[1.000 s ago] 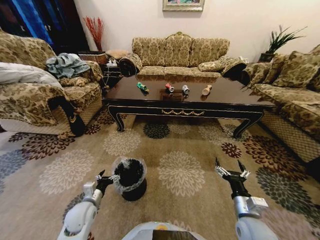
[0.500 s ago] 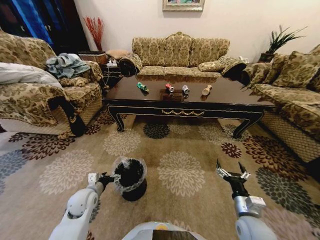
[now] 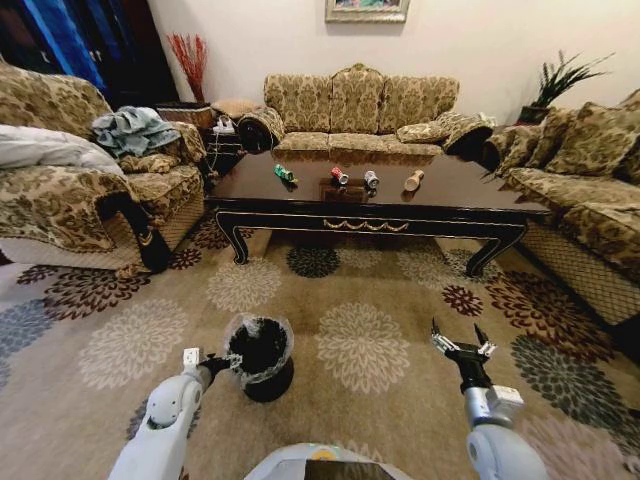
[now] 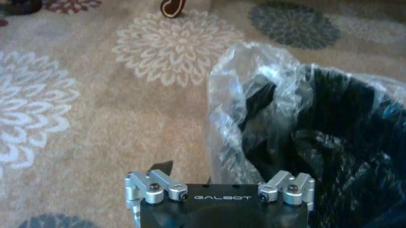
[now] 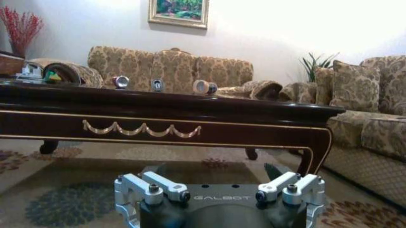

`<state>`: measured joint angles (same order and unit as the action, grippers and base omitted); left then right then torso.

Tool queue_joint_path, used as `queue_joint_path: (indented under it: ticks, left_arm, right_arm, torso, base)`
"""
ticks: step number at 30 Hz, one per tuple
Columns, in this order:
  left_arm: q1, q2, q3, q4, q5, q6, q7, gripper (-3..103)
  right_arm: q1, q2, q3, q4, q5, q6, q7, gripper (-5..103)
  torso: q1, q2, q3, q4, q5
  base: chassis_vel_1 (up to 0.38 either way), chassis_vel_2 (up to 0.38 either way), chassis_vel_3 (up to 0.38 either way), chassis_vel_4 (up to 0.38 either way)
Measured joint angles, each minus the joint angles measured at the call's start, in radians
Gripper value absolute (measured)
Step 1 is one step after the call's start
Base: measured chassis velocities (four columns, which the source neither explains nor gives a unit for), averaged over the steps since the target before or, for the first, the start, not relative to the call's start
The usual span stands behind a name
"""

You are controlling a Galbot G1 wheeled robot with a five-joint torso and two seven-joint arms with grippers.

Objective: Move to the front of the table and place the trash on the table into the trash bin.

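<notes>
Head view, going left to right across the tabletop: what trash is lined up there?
Green bottle → red can → silver can → tan bottle, all lying on the table.

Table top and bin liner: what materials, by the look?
The table: likely dark lacquered wood, glossy, reflecting the room, with gold trim on the apron. The trash bin: black, probably plastic; its liner is thin clear film, crinkled and folded over the rim.
</notes>
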<state>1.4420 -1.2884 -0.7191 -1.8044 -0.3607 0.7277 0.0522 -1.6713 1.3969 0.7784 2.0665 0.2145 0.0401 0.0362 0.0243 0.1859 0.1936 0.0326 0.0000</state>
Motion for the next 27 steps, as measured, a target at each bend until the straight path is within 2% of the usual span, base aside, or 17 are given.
queue_joint_path:
  ticks: [1, 4, 6, 7, 8, 10, 11, 12, 15, 16, 20, 21, 23, 27]
  left_arm:
    - [0.0, 0.0, 0.0, 0.0, 0.0, 0.0, 0.0, 92]
    - [-0.003, 0.0, 0.003, 0.013, 0.008, -0.004, 0.008, 76]
    - [-0.003, 0.0, 0.004, 0.013, 0.008, -0.004, 0.009, 76]
    - [-0.006, -0.001, 0.01, 0.013, 0.012, -0.005, 0.009, 64]
    - [-0.006, -0.002, 0.014, 0.011, 0.013, -0.005, 0.008, 59]
    - [-0.006, -0.003, 0.016, 0.008, 0.013, -0.005, 0.007, 59]
    - [-0.006, -0.004, 0.02, 0.003, 0.013, -0.006, 0.006, 48]
    - [-0.006, -0.004, 0.02, 0.003, 0.013, -0.006, 0.006, 48]
    - [-0.007, -0.006, 0.027, -0.003, 0.014, -0.012, 0.003, 37]
    - [-0.007, -0.006, 0.027, -0.003, 0.014, -0.012, 0.003, 37]
    - [-0.005, -0.008, 0.03, -0.005, -0.012, -0.033, -0.026, 15]
    - [-0.005, -0.008, 0.03, -0.005, -0.012, -0.033, -0.026, 15]
    - [-0.006, -0.009, 0.03, -0.013, -0.03, -0.035, -0.043, 6]
    - [-0.005, -0.01, 0.028, -0.034, -0.038, -0.046, -0.05, 4]
  right_arm:
    - [0.0, 0.0, 0.0, 0.0, 0.0, 0.0, 0.0, 100]
    - [0.002, -0.008, 0.005, -0.003, 0.015, 0.001, 0.001, 100]
    - [0.002, -0.008, 0.006, -0.003, 0.015, 0.001, 0.001, 100]
    - [0.005, -0.009, 0.006, -0.011, 0.018, 0.007, 0.001, 100]
    - [0.005, -0.008, 0.006, -0.017, 0.018, 0.014, 0.001, 100]
    - [0.005, -0.007, 0.006, -0.021, 0.019, 0.02, 0.001, 100]
    - [0.004, -0.007, 0.006, -0.03, 0.021, 0.03, 0.001, 100]
    - [0.004, -0.007, 0.006, -0.03, 0.021, 0.03, 0.001, 100]
    - [-0.002, -0.013, 0.01, -0.042, 0.03, 0.04, 0.002, 100]
    - [-0.002, -0.013, 0.01, -0.042, 0.03, 0.04, 0.002, 100]
    - [0.002, -0.021, 0.017, -0.043, 0.043, 0.043, 0.004, 100]
    - [0.002, -0.021, 0.017, -0.043, 0.043, 0.043, 0.004, 100]
    - [0.007, -0.021, 0.021, -0.039, 0.049, 0.043, 0.005, 100]
    - [0.018, -0.019, 0.022, -0.038, 0.05, 0.039, 0.007, 100]
  torso:
    - [0.0, 0.0, 0.0, 0.0, 0.0]
    - [0.0, 0.0, 0.0, 0.0, 0.0]
    - [0.0, 0.0, 0.0, 0.0, 0.0]
    - [0.0, 0.001, 0.0, -0.0001, 0.0]
    - [0.0, 0.001, 0.001, 0.0, 0.0]
    - [0.0, 0.001, 0.001, 0.0, 0.0]
    - [0.0, 0.001, 0.001, 0.0, 0.0]
    - [0.0, 0.001, 0.001, 0.0, 0.0]
    - [0.0, 0.001, 0.001, 0.0, 0.0]
    - [0.0, 0.001, 0.001, 0.0, 0.0]
    - [0.0, 0.001, 0.001, 0.0001, 0.0]
    - [0.0, 0.001, 0.001, 0.0001, 0.0]
    - [0.0, 0.001, 0.001, 0.0002, -0.0001]
    - [0.001, 0.002, 0.001, 0.0001, -0.0002]
  base:
    - [0.0, 0.0, 0.0, 0.0]
    - [0.0, 0.0, 0.0, 0.0]
    - [0.0, 0.0, 0.0, 0.0]
    - [0.0, 0.0, 0.0, 0.0]
    - [0.0, 0.0, 0.0, 0.0]
    - [0.0, 0.0, 0.0, 0.0]
    - [0.0, 0.0, 0.0, 0.0]
    - [0.0, 0.0, 0.0, 0.0]
    - [0.0, 0.0, 0.0, 0.0]
    - [0.0, 0.0, 0.0, 0.0]
    - [0.0, 0.0, 0.0, 0.0]
    - [0.0, 0.0, 0.0, 0.0]
    - [0.0, 0.0, 0.0, 0.0]
    - [0.0, 0.0, 0.0, 0.0]
